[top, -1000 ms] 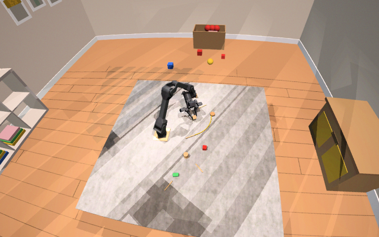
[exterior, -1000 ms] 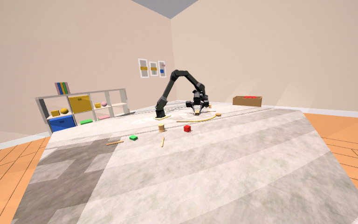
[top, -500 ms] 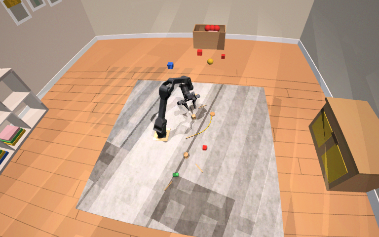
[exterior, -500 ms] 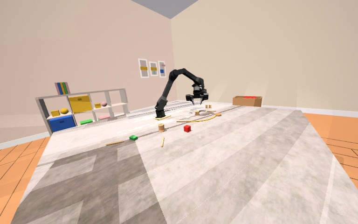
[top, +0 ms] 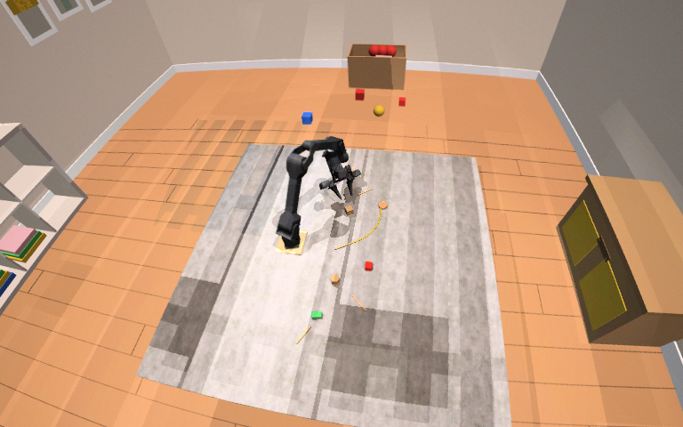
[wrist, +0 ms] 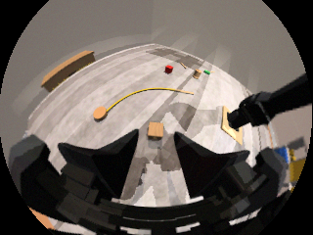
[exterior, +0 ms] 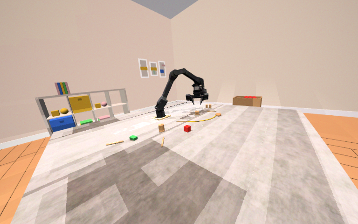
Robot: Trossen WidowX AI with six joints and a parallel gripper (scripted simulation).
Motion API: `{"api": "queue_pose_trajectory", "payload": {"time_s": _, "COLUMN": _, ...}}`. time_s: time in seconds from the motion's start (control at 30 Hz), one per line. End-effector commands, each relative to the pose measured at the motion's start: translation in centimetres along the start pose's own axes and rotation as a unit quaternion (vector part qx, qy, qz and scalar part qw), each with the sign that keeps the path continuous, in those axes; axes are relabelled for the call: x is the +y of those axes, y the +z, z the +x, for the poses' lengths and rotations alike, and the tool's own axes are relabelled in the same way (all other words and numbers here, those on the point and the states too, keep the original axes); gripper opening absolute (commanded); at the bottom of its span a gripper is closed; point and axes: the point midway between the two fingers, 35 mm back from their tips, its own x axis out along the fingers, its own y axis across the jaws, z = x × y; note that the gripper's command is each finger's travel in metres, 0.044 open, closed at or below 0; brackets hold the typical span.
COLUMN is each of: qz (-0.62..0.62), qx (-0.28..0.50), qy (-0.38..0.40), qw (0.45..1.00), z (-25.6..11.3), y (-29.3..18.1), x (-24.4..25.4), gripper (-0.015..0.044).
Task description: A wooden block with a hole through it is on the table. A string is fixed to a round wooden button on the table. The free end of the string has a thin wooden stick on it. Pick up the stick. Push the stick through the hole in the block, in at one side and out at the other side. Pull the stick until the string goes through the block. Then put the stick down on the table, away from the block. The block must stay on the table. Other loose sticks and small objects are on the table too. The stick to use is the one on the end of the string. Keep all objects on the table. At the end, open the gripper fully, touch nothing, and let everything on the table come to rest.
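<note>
The wooden block (top: 349,210) (exterior: 197,113) (wrist: 156,128) sits on the table; its hole is hard to make out. The round button (top: 382,205) (exterior: 217,114) (wrist: 100,114) lies to its right in the top view. The yellow string (wrist: 147,89) curves from the button to the thin stick (top: 343,246) (exterior: 181,121) (wrist: 186,92), which lies on the table on the arm-base side, outside the block. My gripper (top: 347,197) (exterior: 197,104) (wrist: 156,133) is partly open and empty, raised above the table near the block and touching neither block nor stick.
A loose stick (top: 365,191) (exterior: 211,111) lies behind the block. A red cube (top: 368,265) (exterior: 187,128), a wooden cylinder (top: 334,279) (exterior: 161,128), a green block (top: 316,314) (exterior: 133,137) and two more loose sticks lie on the other side of the string.
</note>
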Motion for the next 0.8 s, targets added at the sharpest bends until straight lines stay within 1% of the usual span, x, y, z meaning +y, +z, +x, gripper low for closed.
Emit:
{"api": "queue_pose_trajectory", "payload": {"time_s": 0.0, "qz": -0.007, "qx": 0.002, "qy": -0.001, "qw": 1.000, "z": 0.0, "y": 0.0, "x": 0.0, "gripper": 0.0264}}
{"api": "queue_pose_trajectory", "payload": {"time_s": 0.07, "qz": -0.061, "qx": 0.015, "qy": -0.008, "qw": 0.998, "z": 0.3, "y": 0.1, "x": -0.1, "gripper": 0.0316}}
{"api": "queue_pose_trajectory", "payload": {"time_s": 0.13, "qz": -0.143, "qx": 0.038, "qy": -0.015, "qw": 0.989, "z": 0.7, "y": 0.3, "x": -0.2, "gripper": 0.0369}}
{"api": "queue_pose_trajectory", "payload": {"time_s": 0.23, "qz": -0.263, "qx": 0.074, "qy": -0.016, "qw": 0.962, "z": 1.3, "y": 0.5, "x": -0.4, "gripper": 0.0440}}
{"api": "queue_pose_trajectory", "payload": {"time_s": 0.33, "qz": -0.379, "qx": 0.109, "qy": -0.005, "qw": 0.919, "z": 1.8, "y": 0.7, "x": -0.5, "gripper": 0.0440}}
{"api": "queue_pose_trajectory", "payload": {"time_s": 0.43, "qz": -0.487, "qx": 0.142, "qy": 0.017, "qw": 0.862, "z": 2.3, "y": 0.9, "x": -0.6, "gripper": 0.0440}}
{"api": "queue_pose_trajectory", "payload": {"time_s": 0.53, "qz": -0.586, "qx": 0.169, "qy": 0.049, "qw": 0.791, "z": 2.7, "y": 1.1, "x": -0.7, "gripper": 0.0440}}
{"api": "queue_pose_trajectory", "payload": {"time_s": 0.67, "qz": -0.702, "qx": 0.191, "qy": 0.105, "qw": 0.678, "z": 3.2, "y": 1.3, "x": -0.7, "gripper": 0.0440}}
{"api": "queue_pose_trajectory", "payload": {"time_s": 0.77, "qz": -0.746, "qx": 0.198, "qy": 0.138, "qw": 0.620, "z": 3.4, "y": 1.4, "x": -0.7, "gripper": 0.0440}}
